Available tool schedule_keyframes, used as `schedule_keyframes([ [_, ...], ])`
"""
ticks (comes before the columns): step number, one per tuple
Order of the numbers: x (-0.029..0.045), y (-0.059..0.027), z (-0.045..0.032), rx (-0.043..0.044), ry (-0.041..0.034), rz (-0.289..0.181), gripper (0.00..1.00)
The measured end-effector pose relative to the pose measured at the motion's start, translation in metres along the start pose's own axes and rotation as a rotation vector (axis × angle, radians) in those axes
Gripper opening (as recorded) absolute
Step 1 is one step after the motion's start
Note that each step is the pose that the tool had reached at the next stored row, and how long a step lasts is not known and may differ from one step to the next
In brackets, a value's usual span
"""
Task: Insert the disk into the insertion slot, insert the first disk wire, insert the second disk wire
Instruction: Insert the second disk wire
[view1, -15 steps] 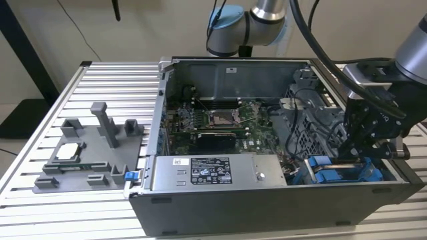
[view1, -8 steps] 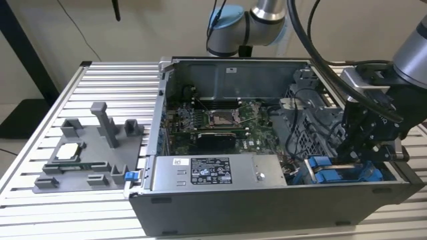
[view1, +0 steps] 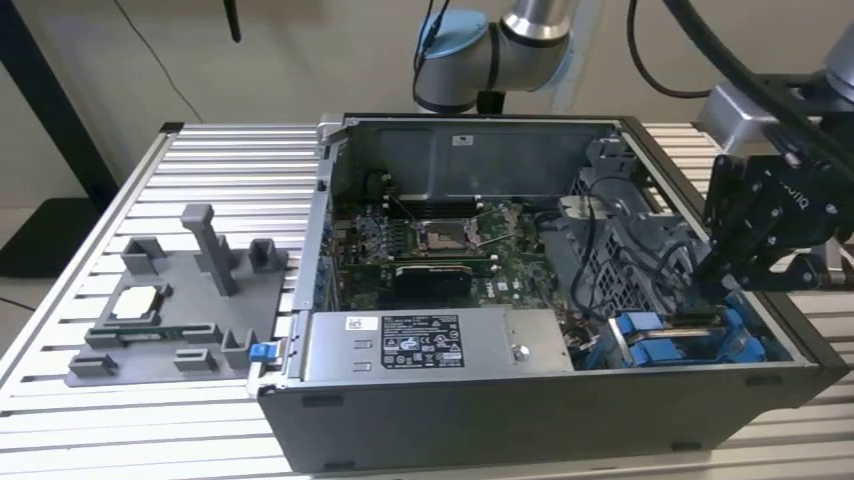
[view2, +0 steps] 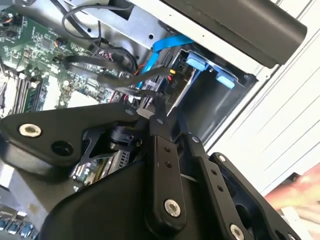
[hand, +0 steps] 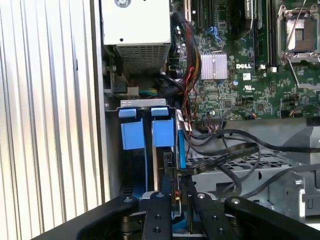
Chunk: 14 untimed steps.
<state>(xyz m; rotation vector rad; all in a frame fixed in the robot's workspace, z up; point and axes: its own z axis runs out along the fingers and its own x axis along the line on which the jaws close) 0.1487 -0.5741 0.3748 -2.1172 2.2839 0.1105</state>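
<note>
One gripper (hand: 176, 200) is what I'm driving, and it sits low in the corner of the open computer case (view1: 534, 420) at the exterior view's right, its black fingers (hand: 159, 220) drawn close around a thin dark edge; I can't tell whether that edge belongs to a connector or to the disk (hand: 162, 132). The disk stands on edge in the insertion slot (hand: 142, 104) just ahead of the fingers, beside a second blue caddy (hand: 131, 132). From my first wrist view only its bright blue carrier front and a sliver of grey side show; the label is hidden. Black cables (hand: 225, 150) loop from the motherboard (hand: 240, 60) toward the bay, over the perforated grey cage (hand: 235, 162). A blue cable (view2: 167, 42) runs down to the drive's rear in the second wrist view. The case rests on a ribbed metal bench (view1: 200, 160), with a grey fixture tray (view1: 174, 300) right beside it.
</note>
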Motion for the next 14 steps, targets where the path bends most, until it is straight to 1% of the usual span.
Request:
schedule_keyframes([
  [4, -0.0010, 0.0005, -0.0141, 0.0000, 0.0001, 0.000, 1.00],
  [6, -0.0013, 0.0006, -0.0184, 0.0000, -0.0001, 0.000, 1.00],
  [7, -0.0014, 0.0006, -0.0196, 0.0000, 0.0001, 0.000, 1.00],
  [14, -0.0014, 0.0007, -0.0204, 0.0000, 0.0000, 0.000, 1.00],
])
